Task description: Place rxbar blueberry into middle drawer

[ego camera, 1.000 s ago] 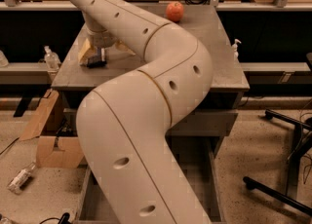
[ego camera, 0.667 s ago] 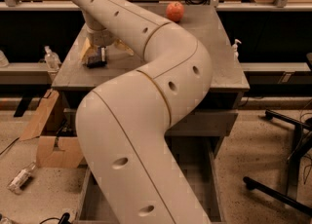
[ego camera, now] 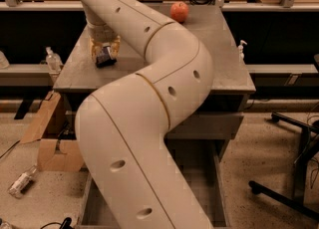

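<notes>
Camera view | gripper (ego camera: pixel 105 51) left of apple (ego camera: pixel 179 11), clamped on rxbar blueberry (ego camera: pixel 105 57) | likely light, stiff, slick wrapper; pinch long edges

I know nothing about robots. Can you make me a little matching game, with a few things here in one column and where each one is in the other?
1 apple
2 rxbar blueberry
3 middle drawer
4 cardboard box

A on the floor, left of the table
B at the gripper, over the table's left side
C pulled open, low under the table
D near the table's far edge

Pairs: 1-D, 2-B, 3-C, 4-A
</notes>
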Controlling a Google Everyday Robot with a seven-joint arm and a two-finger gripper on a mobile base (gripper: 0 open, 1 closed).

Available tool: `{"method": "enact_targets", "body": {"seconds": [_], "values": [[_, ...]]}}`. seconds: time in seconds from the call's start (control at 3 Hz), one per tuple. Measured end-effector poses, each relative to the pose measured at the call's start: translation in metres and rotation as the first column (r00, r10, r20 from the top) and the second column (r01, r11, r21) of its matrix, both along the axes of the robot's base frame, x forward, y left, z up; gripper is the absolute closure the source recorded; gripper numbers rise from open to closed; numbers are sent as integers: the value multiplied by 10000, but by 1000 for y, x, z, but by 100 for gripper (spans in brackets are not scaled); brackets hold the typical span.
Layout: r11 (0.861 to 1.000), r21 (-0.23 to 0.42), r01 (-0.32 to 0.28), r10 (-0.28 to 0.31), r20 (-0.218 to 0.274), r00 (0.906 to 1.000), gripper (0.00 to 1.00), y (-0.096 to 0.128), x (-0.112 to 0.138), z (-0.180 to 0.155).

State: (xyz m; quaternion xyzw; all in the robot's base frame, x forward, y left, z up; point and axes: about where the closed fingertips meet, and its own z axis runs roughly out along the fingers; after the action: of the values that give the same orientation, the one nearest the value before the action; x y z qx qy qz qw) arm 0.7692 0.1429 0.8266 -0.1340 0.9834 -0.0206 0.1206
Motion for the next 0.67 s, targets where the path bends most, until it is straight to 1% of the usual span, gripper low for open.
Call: {"method": "enact_targets", "body": {"seconds": [0.33, 0.67], "values": [[10000, 0, 0, 0, 0, 10000, 100, 0, 0, 4], [10000, 0, 0, 0, 0, 10000, 100, 0, 0, 4]]}}
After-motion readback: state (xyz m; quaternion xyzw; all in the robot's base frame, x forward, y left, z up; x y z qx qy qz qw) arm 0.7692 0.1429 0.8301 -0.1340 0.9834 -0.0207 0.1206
